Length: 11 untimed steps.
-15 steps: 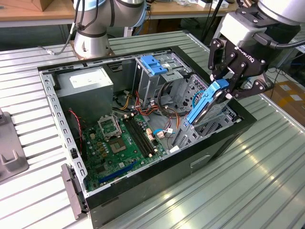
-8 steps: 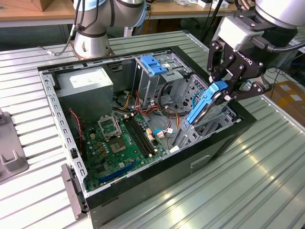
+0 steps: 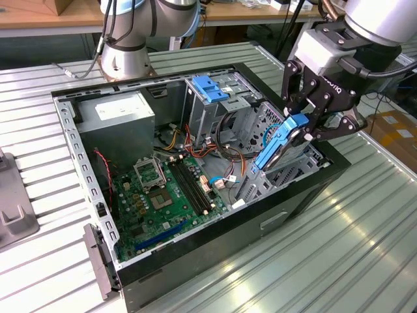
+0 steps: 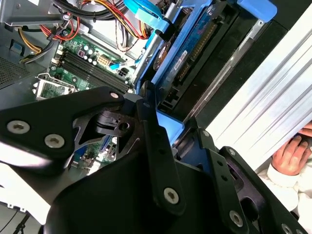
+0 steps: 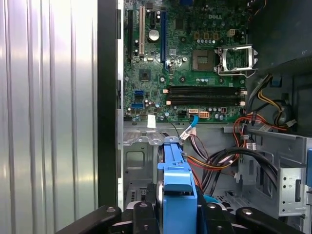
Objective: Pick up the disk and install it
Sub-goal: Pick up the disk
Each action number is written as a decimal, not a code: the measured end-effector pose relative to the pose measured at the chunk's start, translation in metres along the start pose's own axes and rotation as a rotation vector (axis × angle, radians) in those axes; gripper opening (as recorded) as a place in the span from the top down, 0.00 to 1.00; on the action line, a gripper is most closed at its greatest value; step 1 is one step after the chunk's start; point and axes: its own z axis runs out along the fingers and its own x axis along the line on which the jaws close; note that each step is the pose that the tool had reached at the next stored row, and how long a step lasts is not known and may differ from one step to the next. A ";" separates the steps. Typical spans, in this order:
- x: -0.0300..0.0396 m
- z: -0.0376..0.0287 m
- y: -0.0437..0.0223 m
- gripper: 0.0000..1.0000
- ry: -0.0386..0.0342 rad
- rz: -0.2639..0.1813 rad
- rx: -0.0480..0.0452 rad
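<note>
Open computer case (image 3: 65, 124), motherboard (image 3: 156, 202) flat on its floor. At the motherboard's three o'clock in the exterior view, the gripper (image 3: 306, 130) is pinched tight on the disk (image 3: 277, 147), which hangs tilted, lower end by the drive cage (image 3: 287, 171).

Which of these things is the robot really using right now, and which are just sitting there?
Used for the job: the disk, clamped in the gripper; the open computer case under it.

Just there: the motherboard; the power supply; the light-blue bracket; the red and orange cables; a person's hand.
</note>
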 end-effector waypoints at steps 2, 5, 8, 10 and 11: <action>0.0001 0.0019 0.0000 0.63 0.0009 0.000 0.0000; 0.0003 0.0048 0.0000 0.63 0.0020 0.000 0.0000; 0.0005 0.0077 0.0001 0.63 0.0043 0.000 0.0000; 0.0005 0.0077 0.0001 0.63 0.0043 0.000 0.0000; 0.0005 0.0078 0.0001 0.63 0.0043 0.000 0.0000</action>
